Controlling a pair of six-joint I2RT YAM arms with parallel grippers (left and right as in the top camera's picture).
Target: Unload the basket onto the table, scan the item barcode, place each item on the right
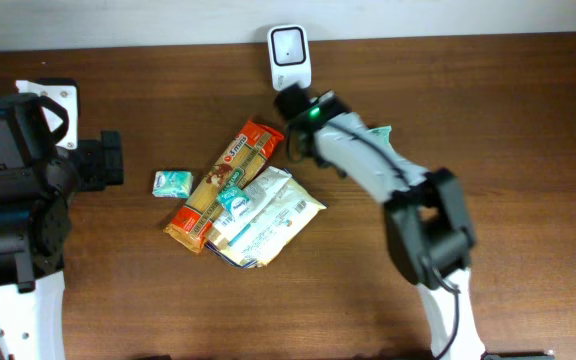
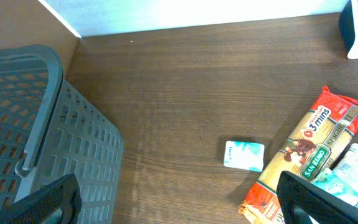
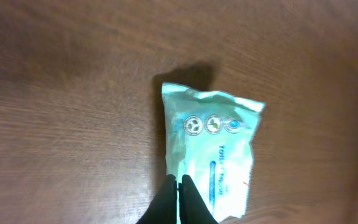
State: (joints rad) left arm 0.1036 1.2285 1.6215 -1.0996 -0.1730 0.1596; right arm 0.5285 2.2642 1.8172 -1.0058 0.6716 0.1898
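At teal pack [image 3: 211,124] edge, right end effector [image 3: 179,180] closed.

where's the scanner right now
Overhead view: the white scanner stands at the far edge of the table, about centre, just beyond the upper end of the orange spaghetti packet.

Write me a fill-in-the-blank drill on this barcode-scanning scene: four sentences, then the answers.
1. The right jaws are ___ on the edge of a teal tissue packet.
2. The left jaws stand wide ___, with nothing between them.
3. The plastic basket in the left wrist view is ___ in colour.
4. The barcode scanner has a ___ casing.
Missing words: shut; open; grey; white.
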